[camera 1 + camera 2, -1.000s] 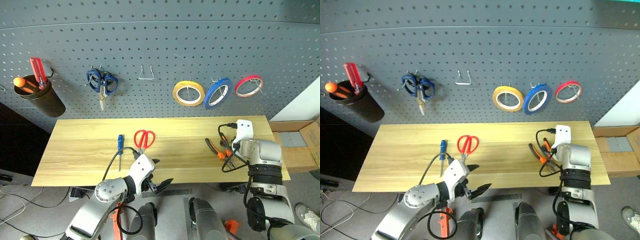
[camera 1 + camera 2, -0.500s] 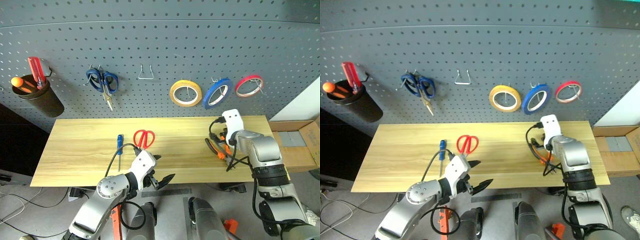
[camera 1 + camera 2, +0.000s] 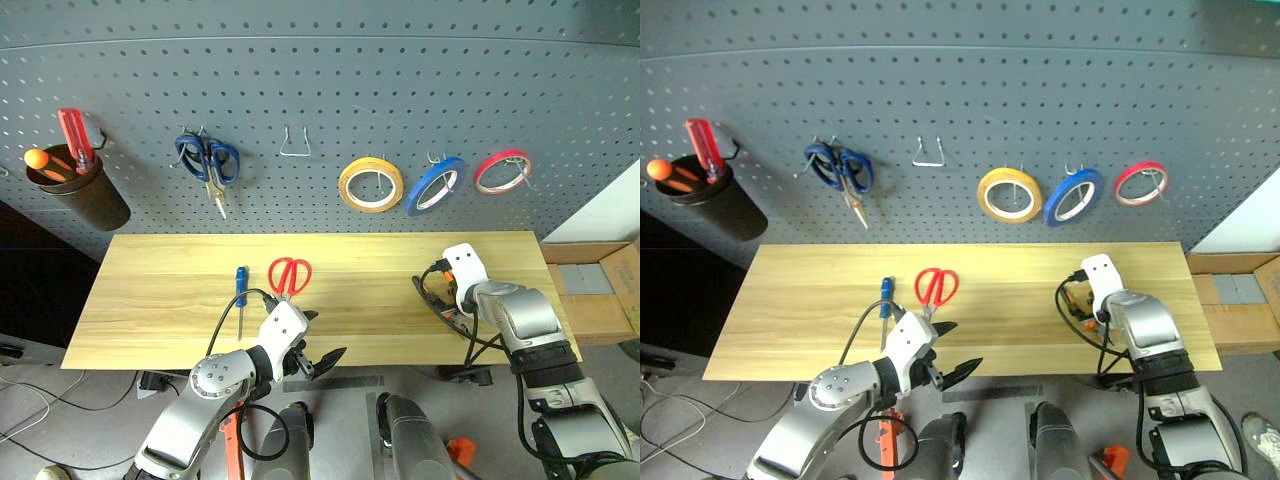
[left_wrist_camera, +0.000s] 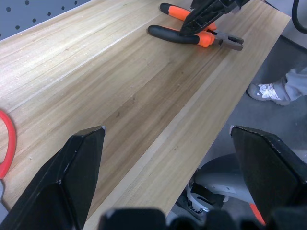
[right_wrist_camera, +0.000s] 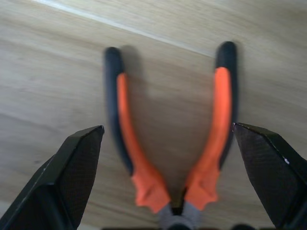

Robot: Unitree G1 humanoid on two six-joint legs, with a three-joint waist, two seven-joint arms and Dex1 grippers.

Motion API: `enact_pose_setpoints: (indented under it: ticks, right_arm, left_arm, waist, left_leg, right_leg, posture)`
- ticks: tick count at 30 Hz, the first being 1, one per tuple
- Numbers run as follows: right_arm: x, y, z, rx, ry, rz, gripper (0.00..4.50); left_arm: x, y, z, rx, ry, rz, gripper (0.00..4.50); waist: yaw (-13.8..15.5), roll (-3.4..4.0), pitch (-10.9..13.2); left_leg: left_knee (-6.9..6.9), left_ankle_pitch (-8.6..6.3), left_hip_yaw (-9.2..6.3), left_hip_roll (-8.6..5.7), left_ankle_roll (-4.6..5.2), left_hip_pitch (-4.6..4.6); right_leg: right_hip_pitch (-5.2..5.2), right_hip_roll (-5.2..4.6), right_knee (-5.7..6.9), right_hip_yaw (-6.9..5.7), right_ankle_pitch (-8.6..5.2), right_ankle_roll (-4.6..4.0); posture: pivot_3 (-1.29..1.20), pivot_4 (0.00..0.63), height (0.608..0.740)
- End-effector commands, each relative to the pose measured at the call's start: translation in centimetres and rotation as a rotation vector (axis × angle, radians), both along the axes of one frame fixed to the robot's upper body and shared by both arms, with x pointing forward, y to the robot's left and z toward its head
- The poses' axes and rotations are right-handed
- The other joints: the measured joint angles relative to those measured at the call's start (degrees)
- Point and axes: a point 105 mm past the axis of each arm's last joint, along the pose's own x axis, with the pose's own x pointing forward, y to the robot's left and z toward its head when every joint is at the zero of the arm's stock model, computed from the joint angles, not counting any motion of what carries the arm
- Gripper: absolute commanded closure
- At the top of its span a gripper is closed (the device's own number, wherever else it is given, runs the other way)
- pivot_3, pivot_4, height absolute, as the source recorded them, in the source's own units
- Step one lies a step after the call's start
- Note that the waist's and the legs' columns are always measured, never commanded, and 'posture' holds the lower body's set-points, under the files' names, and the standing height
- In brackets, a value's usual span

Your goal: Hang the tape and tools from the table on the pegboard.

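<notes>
my worry here is a bad pinch: the right gripper (image 5: 175, 182) sits over the pliers (image 5: 172, 143) with its fingers (image 5: 72, 182) spread wide, one on each side of the two splayed handles, and if i close like this the handles could squeeze together, swivel at the joint and squirt out, or i catch just one handle and the tool swings when lifted. coming down too hard could also jam the fingertips into the table (image 3: 160, 300) or push the pliers toward the front edge. the pliers lie flat on the wood between those fingers, the grey head near the palm and the handle tips pointing away; nothing is gripped yet. the left gripper (image 3: 318, 352) hangs at the front edge with its fingers also wide apart and empty, the red scissors (image 3: 289, 273) and the blue screwdriver (image 3: 240, 287) lying on the table just beyond it. the yellow tape (image 3: 371, 185) already hangs on the pegboard (image 3: 320, 90).
</notes>
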Motion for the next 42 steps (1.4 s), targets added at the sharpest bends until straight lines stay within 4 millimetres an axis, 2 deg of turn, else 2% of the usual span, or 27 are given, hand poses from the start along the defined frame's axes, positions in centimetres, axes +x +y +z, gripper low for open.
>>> enact_pose_setpoints:
  ticks: [1,4,8,15,25,34,37,40,42]
  right_arm:
    - [0.5,-0.9,0.7,-0.015,-0.037,-0.026,0.03]
    - [-0.1,-0.9,-0.3,0.025,0.02,-0.06,0.03]
    - [-0.4,-0.5,-0.6,0.043,0.042,-0.065,0.03]
    - [-0.7,-1.1,-1.5,0.044,0.069,-0.097,0.03]
    - [0.2,-1.2,-2.4,0.007,0.057,-0.028,0.03]
    - [1.6,-1.0,-2.5,0.013,0.06,-0.021,0.03]
    - [1.6,-0.4,-2.6,0.046,0.077,-0.016,0.59]
    - [1.3,-0.1,-2.8,0.058,0.086,-0.008,1.62]
    - [1.2,0.0,-2.8,0.059,0.088,-0.005,1.76]
  left_arm:
    - [-0.1,-0.2,0.9,-0.017,-0.029,-0.005,0.0]
    - [0.0,-0.1,1.0,-0.015,-0.032,-0.004,0.0]
    - [0.1,0.0,1.1,-0.015,-0.031,-0.004,0.0]
    - [0.2,0.0,1.1,-0.014,-0.032,-0.004,0.0]
    - [-0.3,-0.3,1.4,-0.031,-0.027,-0.022,0.0]
    - [-0.4,-0.5,1.6,-0.041,-0.027,-0.037,0.0]
    - [-0.5,-0.7,1.7,-0.046,-0.027,-0.038,0.0]
    - [-0.6,-0.7,1.6,-0.048,-0.026,-0.037,0.0]
    - [-0.6,-0.7,1.6,-0.049,-0.026,-0.035,0.0]
  waist:
    - [0.02,0.0,0.0]
    - [0.04,-0.01,0.01]
    - [0.03,-0.01,0.01]
    - [0.04,-0.01,0.01]
    - [-0.01,-0.04,0.03]
    - [0.02,-0.08,0.05]
    - [0.01,-0.08,0.05]
    - [0.07,-0.08,0.05]
    - [0.07,-0.08,0.05]
  left_leg:
    - [0.0,0.0,0.0,0.0,0.0,0.0]
    - [0.0,0.0,0.0,0.0,0.0,0.0]
    - [0.0,0.0,0.0,0.0,0.0,0.0]
    - [0.01,0.0,0.0,0.0,0.0,0.0]
    - [0.02,0.0,0.01,0.0,0.0,0.02]
    - [0.05,0.01,0.01,0.0,-0.01,0.06]
    - [0.04,0.01,0.01,0.0,-0.02,0.07]
    - [0.04,0.01,0.0,0.0,-0.02,0.06]
    - [0.04,0.01,0.01,0.0,-0.01,0.06]
  right_leg:
    - [0.0,0.0,0.0,0.0,0.0,0.0]
    - [0.0,0.0,0.0,0.0,0.0,0.0]
    - [0.0,0.0,0.01,0.0,0.0,0.0]
    - [0.0,0.0,0.01,0.0,0.0,0.0]
    - [0.01,0.0,0.03,0.01,0.01,0.01]
    - [0.06,0.01,0.02,0.02,0.02,0.02]
    - [0.07,0.01,0.02,0.03,0.02,0.02]
    - [0.07,0.01,0.02,0.02,0.02,0.02]
    - [0.08,0.0,0.01,0.03,0.02,0.02]
  posture:
    - [0.04,0.323,0.74]
    - [0.04,0.322,0.74]
    - [0.04,0.324,0.74]
    - [0.04,0.323,0.74]
    - [0.05,0.327,0.74]
    - [0.05,0.328,0.74]
    - [0.06,0.325,0.74]
    - [0.06,0.324,0.74]
    - [0.06,0.325,0.74]
